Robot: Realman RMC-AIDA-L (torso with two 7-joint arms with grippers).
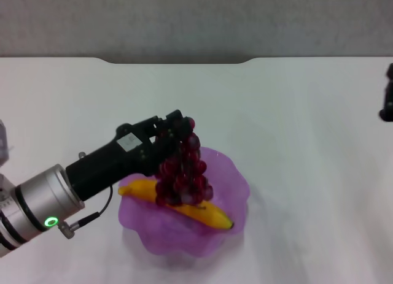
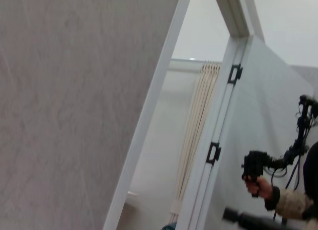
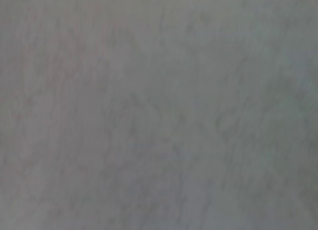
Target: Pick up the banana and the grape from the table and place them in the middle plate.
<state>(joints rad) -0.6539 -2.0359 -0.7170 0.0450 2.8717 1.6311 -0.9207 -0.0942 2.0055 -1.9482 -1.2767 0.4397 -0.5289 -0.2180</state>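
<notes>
spanning the view, white table (image 1: 295,112) meets grey wall (image 1: 196,20).

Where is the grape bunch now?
In the head view the grape hangs from the left gripper, over the purple plate; its lower end is above the banana lying inside.

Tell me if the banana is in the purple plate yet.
In: the banana lies across the middle plate, under the grape hanging from the left gripper.
</notes>
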